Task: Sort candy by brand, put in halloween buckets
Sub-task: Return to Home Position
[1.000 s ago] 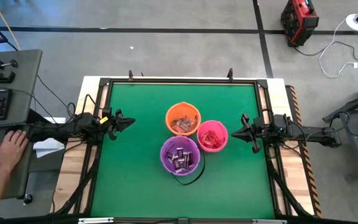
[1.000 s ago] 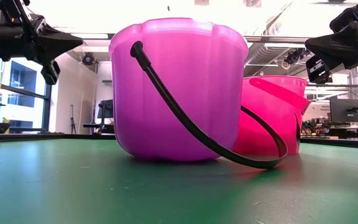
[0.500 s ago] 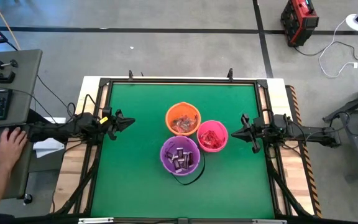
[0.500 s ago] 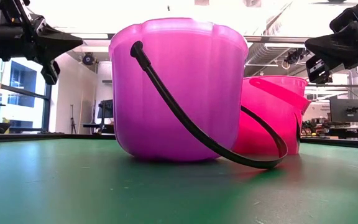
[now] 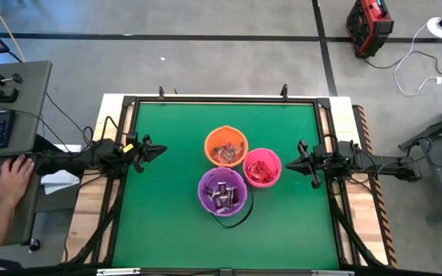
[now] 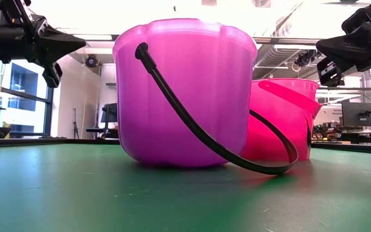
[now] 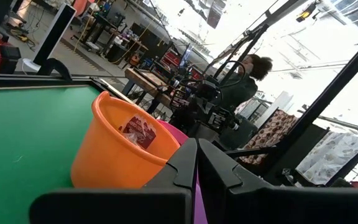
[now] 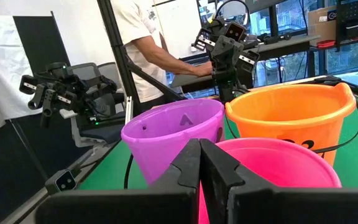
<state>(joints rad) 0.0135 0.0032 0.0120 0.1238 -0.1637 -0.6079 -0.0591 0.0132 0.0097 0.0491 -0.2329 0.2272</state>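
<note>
Left gripper [image 5: 158, 152] hangs over the green table's [image 5: 167, 222] left edge, fingers pressed together, empty. Mid-table, the purple bucket [image 5: 206, 188] holds brown bars [image 5: 222, 196]. The orange bucket [image 5: 225, 132] and pink bucket [image 5: 276, 162] hold wrapped candy [image 5: 261, 172], which looks light, crinkly and slippery, so pinch it mid-wrapper. Right gripper [image 5: 288, 163], just beside the pink bucket, is likewise closed and empty.

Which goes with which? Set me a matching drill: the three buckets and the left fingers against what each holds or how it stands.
1 orange bucket
2 pink bucket
3 purple bucket
4 left fingers

A dark brown bars inside
B shut, by the table's left edge
C bright red candy inside
D red-and-clear wrappers inside

Pairs: 1-D, 2-C, 3-A, 4-B.
</note>
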